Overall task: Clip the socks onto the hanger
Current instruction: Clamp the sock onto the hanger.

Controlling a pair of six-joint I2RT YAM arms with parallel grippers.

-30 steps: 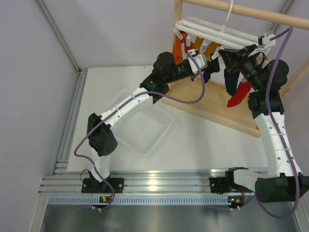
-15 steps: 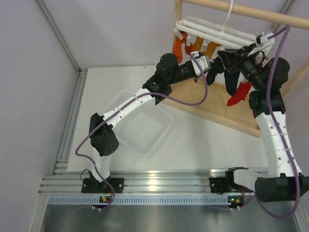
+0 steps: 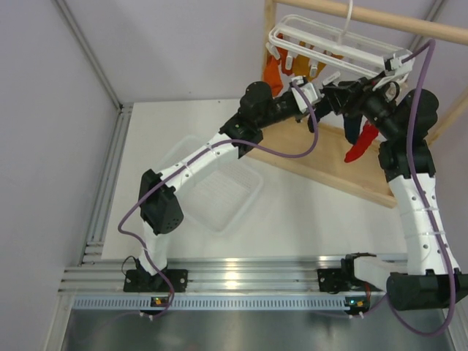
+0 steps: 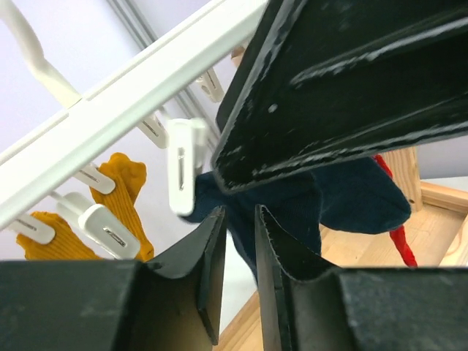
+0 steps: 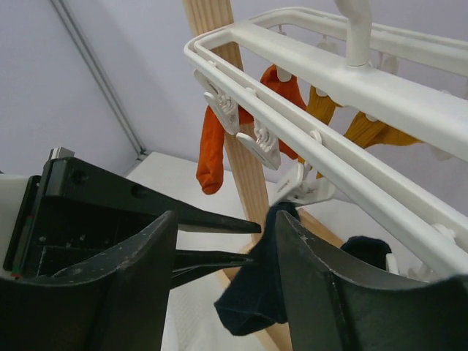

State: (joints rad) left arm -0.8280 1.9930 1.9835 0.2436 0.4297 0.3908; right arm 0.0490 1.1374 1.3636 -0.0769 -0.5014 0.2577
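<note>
- Spreading under both arms is a white table [image 3: 307, 219], walled in pale grey; a clear tray [image 3: 257, 186] sits on it, and a wooden rack [image 3: 329, 157] stands at the far right.
- Up at the rack, the hanger [image 5: 398, 95] dangles by its hook from the wooden top rod. From above, its long frame runs from upper left to lower right and is tilted.
- An orange sock [image 5: 210, 157] and yellow socks [image 4: 124, 194] hang from clips on it.
- The navy sock [image 5: 252, 300] hangs by its top edge from a white clip [image 5: 307, 191], long axis near vertical, free end down.
- The red sock [image 3: 363, 145] hangs just right of the navy one, pointing down. The right arm hides its top, so its attachment cannot be told.
- The left gripper [image 4: 239, 278] shows only a narrow slit between its fingers, with nothing clamped; the navy sock lies just beyond.
- The right gripper [image 5: 227, 285] has its fingers spread wide, holding nothing. The left fingertips and the navy sock appear in its gap.
- From above, the two grippers overlap under the hanger, so their tips are hard to separate.
</note>
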